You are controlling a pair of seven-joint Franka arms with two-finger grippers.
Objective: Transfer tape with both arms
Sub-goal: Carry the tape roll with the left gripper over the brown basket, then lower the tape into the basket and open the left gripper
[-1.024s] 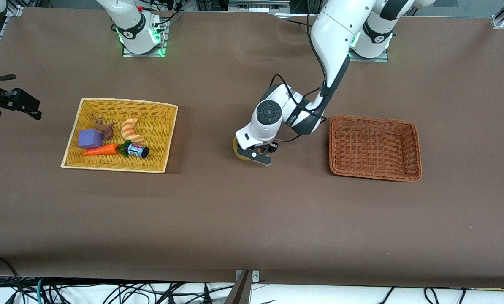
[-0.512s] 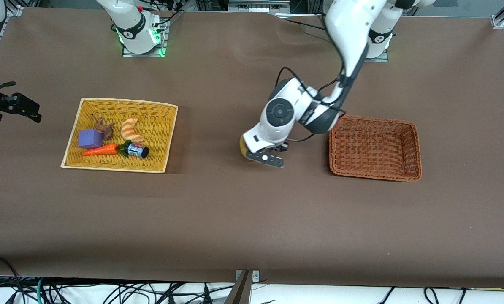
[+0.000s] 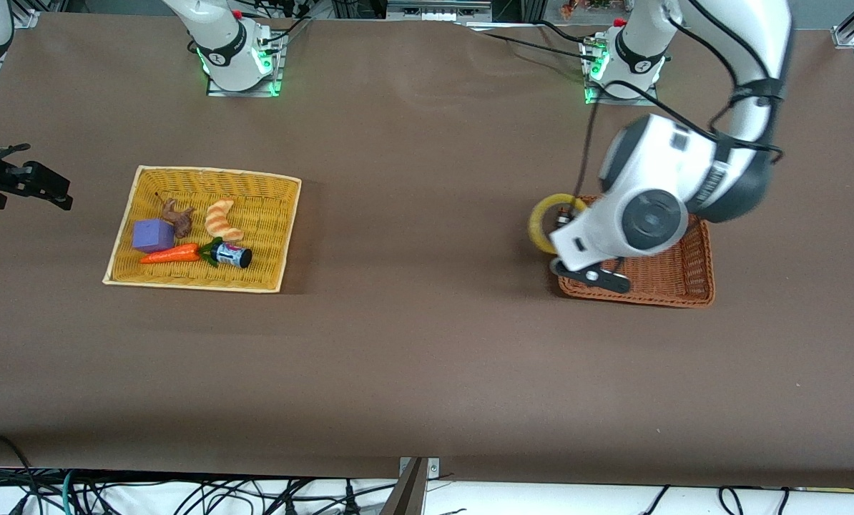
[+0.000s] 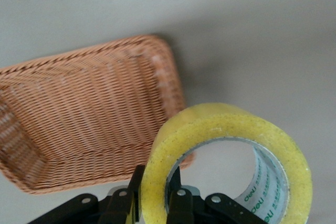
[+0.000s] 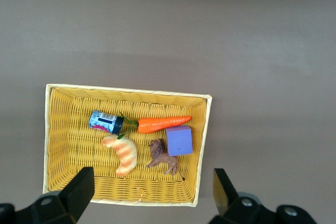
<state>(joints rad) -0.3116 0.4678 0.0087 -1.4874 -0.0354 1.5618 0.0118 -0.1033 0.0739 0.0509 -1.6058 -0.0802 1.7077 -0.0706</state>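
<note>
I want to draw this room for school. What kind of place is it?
Probably a robot lab. Two white arms are bolted to a brown table, cables tangle below its edge, and the left gripper carries the tape over a brown basket.

Glossy translucent tape (image 4: pixel 226 145), rough woven wicker basket (image 4: pixel 89 114), matt brown table cloth (image 3: pixel 427 372)

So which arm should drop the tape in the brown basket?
Left, probably. Its tool is shut on the tape, right over the basket's edge. The right tool hangs open over the yellow basket.
</note>
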